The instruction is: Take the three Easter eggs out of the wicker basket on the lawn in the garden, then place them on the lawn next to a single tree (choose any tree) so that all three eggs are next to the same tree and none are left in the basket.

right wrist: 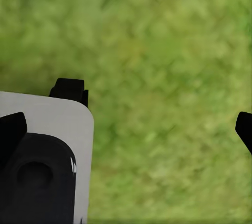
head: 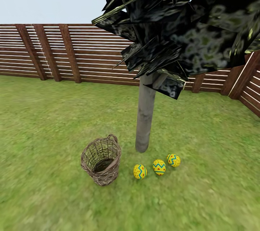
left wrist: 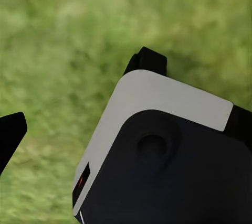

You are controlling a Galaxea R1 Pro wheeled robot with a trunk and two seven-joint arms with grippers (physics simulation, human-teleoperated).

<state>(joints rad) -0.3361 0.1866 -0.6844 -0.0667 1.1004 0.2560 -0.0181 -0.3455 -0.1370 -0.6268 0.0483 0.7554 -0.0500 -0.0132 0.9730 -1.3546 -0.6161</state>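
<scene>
Beside the tree, three eggs lie to the right of the basket.

A fenced garden: lawn, tree and slatted wooden fence (open sky above).

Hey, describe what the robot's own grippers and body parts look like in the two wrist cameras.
In the left wrist view, one black pointed finger shows at the edge, beside a rounded light grey housing with a black panel bearing a round recess and a small red mark. In the right wrist view, two black fingers sit at opposite edges, with a similar grey-and-black housing.
</scene>
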